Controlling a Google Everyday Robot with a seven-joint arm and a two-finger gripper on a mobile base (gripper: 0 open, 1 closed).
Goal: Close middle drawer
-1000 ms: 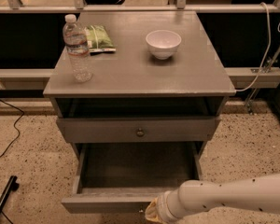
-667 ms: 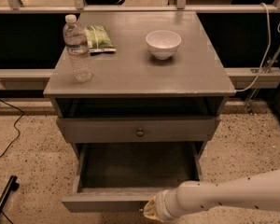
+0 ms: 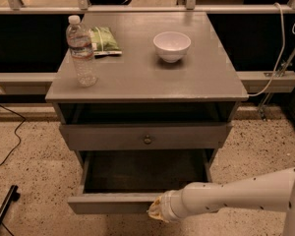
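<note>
One middle drawer (image 3: 113, 204) pulled out | end effector (image 3: 156, 210) at its front | grip state: cannot tell

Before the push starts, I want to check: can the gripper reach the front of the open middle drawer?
Probably yes. The gripper is at the front of the middle drawer, low in view, and nothing stands between them.
</note>
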